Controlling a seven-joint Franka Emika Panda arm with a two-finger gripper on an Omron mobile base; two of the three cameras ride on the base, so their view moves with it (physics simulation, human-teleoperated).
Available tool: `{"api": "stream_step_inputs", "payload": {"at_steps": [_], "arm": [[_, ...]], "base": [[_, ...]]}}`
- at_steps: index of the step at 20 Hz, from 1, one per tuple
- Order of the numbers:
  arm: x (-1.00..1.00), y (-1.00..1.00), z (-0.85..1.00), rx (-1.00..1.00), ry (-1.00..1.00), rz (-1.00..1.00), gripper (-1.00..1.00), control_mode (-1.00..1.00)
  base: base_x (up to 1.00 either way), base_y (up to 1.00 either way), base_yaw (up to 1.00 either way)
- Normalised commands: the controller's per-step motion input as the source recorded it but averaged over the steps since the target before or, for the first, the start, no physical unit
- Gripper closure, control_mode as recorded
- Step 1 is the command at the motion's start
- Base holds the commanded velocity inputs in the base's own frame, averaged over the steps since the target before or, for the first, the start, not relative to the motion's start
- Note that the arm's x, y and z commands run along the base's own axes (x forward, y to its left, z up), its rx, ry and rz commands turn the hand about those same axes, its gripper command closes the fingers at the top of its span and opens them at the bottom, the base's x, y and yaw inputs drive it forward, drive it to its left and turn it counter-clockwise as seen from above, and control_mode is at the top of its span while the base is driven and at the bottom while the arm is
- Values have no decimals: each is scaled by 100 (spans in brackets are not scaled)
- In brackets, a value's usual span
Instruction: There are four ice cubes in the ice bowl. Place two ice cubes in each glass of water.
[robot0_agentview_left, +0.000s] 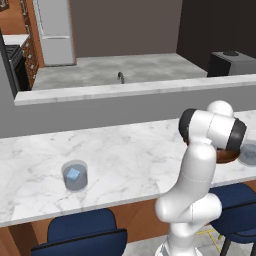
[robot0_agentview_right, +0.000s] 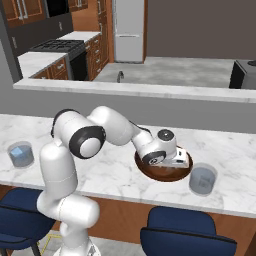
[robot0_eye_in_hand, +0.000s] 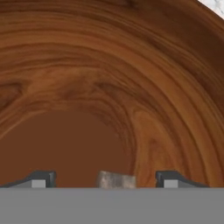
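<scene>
Fingertips (robot0_eye_in_hand: 40, 179): two dark tips stand wide apart at the bottom of the hand view, with a small pale cube (robot0_eye_in_hand: 116, 179) between them; whether they touch it cannot be told.
Gripper (robot0_agentview_right: 172, 161): low inside the ice bowl (robot0_agentview_right: 150, 171) in the right base view, its fingers hidden by the hand.
Ice bowl interior: the hand view gives wood-grain rings and a flat brown floor close up; the left base view gives just a sliver of brown rim (robot0_agentview_left: 226, 157) behind the arm's elbow.
Left glass (robot0_agentview_left: 75, 175): on the marble counter (robot0_agentview_left: 130, 155), well apart from the bowl, one ice cube (robot0_agentview_left: 73, 174) inside, clearest in the left base view.
Right glass (robot0_agentview_right: 203, 180): just beside the bowl; contents unclear.
</scene>
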Motion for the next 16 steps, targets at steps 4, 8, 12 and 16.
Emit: {"api": "stream_step_inputs", "payload": {"at_steps": [4, 8, 12, 16], "arm": [[0, 0, -39, 0, 0, -1, 100, -100], [-1, 0, -31, 0, 0, -3, 100, -100], [-7, 0, -33, 0, 0, -5, 100, -100], [-1, 0, -37, 0, 0, -5, 100, -100]], "base": [[0, 0, 0], [0, 0, 0], [0, 0, 0], [0, 0, 0]]}}
